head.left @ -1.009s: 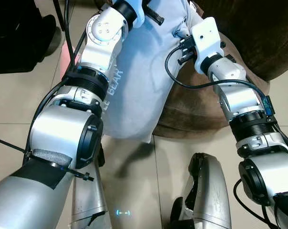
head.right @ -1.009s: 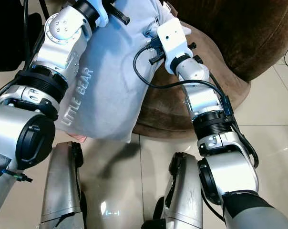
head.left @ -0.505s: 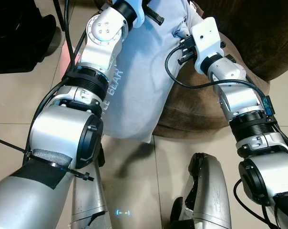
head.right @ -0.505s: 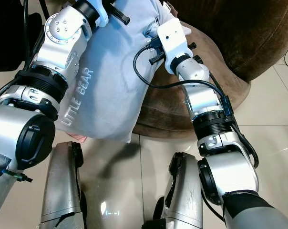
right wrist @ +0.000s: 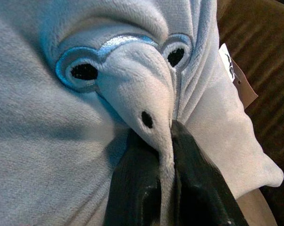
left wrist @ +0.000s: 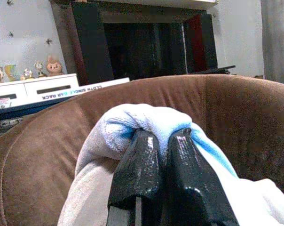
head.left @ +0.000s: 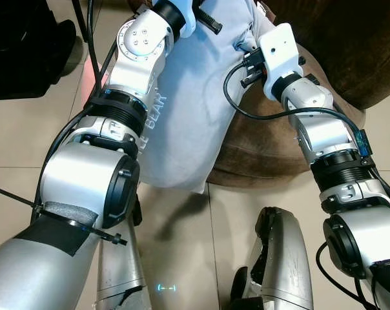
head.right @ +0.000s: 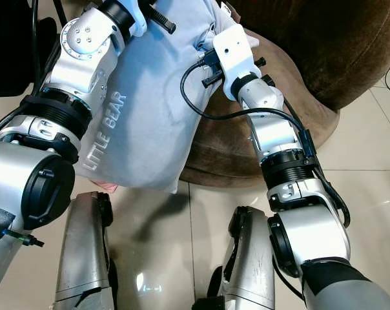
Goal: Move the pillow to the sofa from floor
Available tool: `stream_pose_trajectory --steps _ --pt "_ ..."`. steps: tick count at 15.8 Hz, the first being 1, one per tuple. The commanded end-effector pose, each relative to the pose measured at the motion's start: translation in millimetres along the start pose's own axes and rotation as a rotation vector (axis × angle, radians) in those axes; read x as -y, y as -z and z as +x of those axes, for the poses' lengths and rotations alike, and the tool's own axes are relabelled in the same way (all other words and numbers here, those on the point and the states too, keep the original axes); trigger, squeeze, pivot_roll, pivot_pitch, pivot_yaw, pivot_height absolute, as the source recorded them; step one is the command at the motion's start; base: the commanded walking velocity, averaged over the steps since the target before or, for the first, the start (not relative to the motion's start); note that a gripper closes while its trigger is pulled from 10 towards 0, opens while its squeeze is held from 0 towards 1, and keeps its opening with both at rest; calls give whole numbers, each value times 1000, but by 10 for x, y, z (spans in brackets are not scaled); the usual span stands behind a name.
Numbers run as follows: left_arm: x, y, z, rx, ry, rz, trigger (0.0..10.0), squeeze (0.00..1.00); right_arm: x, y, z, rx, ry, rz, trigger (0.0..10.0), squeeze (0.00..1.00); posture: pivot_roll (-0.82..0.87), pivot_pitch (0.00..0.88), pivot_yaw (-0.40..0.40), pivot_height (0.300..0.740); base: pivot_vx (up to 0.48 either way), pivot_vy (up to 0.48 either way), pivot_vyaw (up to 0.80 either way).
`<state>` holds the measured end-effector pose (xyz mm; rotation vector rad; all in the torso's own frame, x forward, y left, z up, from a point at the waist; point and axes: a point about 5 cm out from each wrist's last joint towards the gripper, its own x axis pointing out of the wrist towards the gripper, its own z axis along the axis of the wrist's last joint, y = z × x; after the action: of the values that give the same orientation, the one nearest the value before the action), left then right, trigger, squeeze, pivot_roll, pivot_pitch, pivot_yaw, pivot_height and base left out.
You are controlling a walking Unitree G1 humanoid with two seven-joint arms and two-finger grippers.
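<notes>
Brown sofa [head.left: 292,139] under pale-blue "LITTLE BEAR" pillow [head.left: 188,116]

Brown sofa [head.left: 279,139] blocks the way ahead; its curved backrest [left wrist: 189,108] rises behind the seat, w/ a dark cabinet [left wrist: 132,42] and white shelf [left wrist: 34,89] beyond. Light-blue pillow [head.right: 143,110], pinched between left gripper [left wrist: 163,141] and right gripper [right wrist: 165,141], hangs over the seat edge, closing the gap betw. both arms. Open tile floor [head.left: 27,123] lies to the robot's left, bounded by a dark object [head.left: 27,45], poss. furniture. More bare tile [head.right: 369,168] to the right.
</notes>
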<state>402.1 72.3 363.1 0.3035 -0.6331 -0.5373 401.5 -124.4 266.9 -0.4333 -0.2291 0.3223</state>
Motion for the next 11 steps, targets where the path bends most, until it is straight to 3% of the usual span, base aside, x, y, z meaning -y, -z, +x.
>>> stream_pose_trajectory --steps 1,11 --pt "54 -159 95 50 30 27 0 0 103 -29 -11 14 47 16 0 0 40 144 -80 423 0 0 0" --pt "54 -159 95 50 30 27 0 0 103 -29 -11 14 47 16 0 0 40 144 -80 423 0 0 0"
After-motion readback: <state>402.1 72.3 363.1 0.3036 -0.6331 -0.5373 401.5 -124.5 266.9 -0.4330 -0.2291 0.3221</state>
